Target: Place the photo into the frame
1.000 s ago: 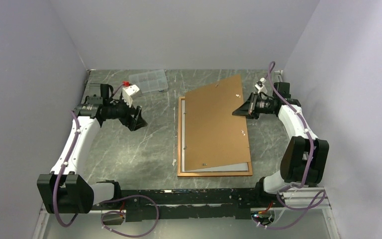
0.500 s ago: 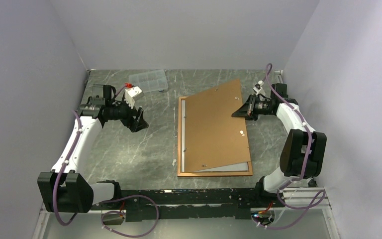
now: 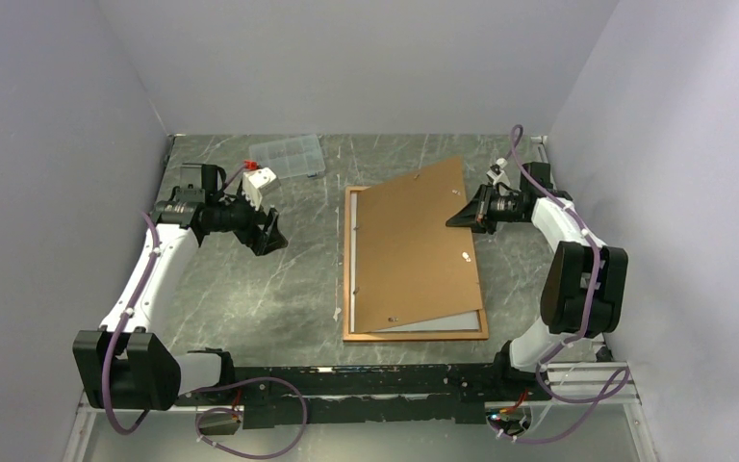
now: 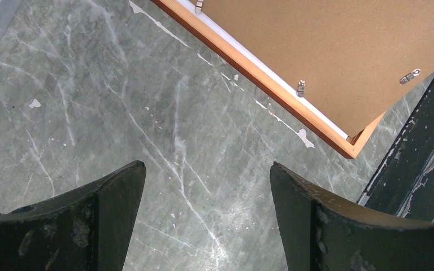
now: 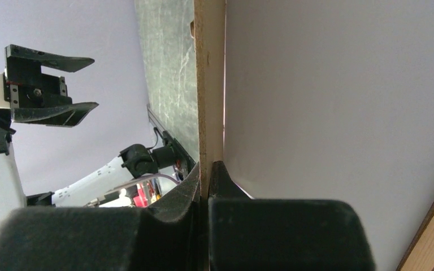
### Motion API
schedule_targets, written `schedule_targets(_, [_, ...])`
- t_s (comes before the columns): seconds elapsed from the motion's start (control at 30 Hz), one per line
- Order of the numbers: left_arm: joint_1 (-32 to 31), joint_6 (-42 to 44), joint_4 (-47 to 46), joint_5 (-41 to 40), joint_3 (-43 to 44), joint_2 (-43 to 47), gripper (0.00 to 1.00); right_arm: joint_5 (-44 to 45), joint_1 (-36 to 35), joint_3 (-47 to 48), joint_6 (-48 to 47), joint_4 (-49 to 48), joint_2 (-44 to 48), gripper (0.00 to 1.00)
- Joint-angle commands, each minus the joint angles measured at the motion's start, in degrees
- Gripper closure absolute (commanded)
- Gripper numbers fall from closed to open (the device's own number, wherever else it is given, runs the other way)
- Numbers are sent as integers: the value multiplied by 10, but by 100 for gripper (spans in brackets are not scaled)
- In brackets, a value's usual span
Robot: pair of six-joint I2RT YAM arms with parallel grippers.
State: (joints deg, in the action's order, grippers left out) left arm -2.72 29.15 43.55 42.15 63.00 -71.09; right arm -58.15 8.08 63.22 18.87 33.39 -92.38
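One frame (image 3: 414, 336), one brown backing board (image 3: 414, 250), one clear compartment box (image 3: 289, 156), two arms: left arm (image 3: 149, 279), right arm (image 3: 582, 289)

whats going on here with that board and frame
The right gripper is shut on the right edge of the brown backing board, holding it tilted and skewed over the orange wooden frame. A white sheet, probably the photo's back, lies in the frame under it. The left gripper hangs open above the table to the frame's left, holding nothing.

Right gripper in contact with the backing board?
Touching. The right wrist view shows the right gripper shut on the backing board at its edge, with no gap on either side.
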Motion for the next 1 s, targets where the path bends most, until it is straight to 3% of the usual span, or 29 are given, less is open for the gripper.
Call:
schedule_targets(0.0, [-4,10,-9,3,17,-1,14,-39,-8,3,17,-46,-5,100])
schedule_targets(0.53, [-7,6,-17,-1,4,-30,13,-52,-47,-3,38,-96,-22,100])
schedule_targets(0.97, [-73,-23,-76,-39,-16,-109,15,-9,-64,-54,80,-169,-12,98])
